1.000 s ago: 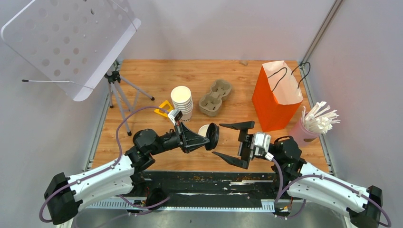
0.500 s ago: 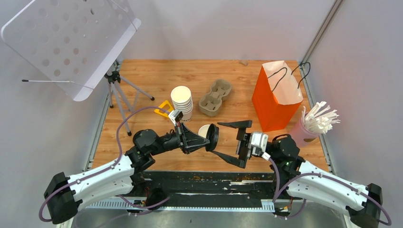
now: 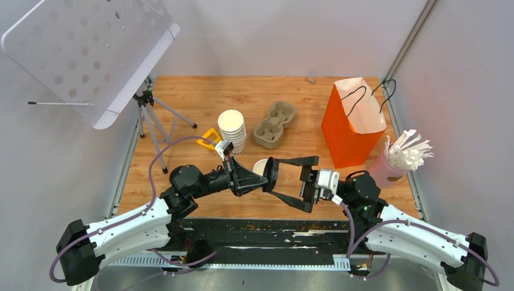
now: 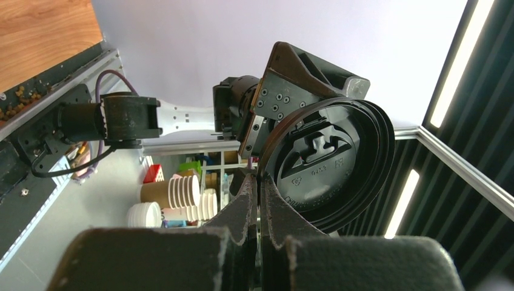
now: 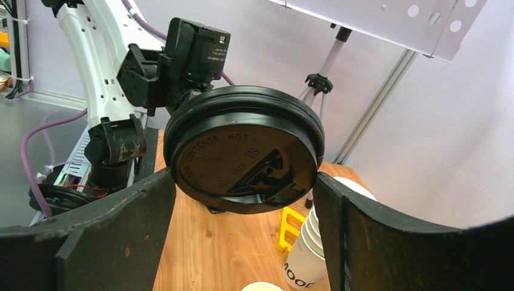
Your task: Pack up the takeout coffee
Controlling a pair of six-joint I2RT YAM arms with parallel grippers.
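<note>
The left gripper is pinching the black lid by its rim, holding it on edge; the white cup is standing on the table just behind it, mostly hidden; the right gripper is closing, its fingers flanking the lid, contact unclear.

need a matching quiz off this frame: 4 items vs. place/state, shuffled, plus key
Items:
1. black lid
2. right gripper
3. orange bag
4. cup carrier

States:
A. open, one finger on either side of the lid
B. standing upright, far right
C. pinched at its rim by the left gripper
D. empty, between the cup stack and the bag

Pairs: 1-C, 2-A, 3-B, 4-D
</note>
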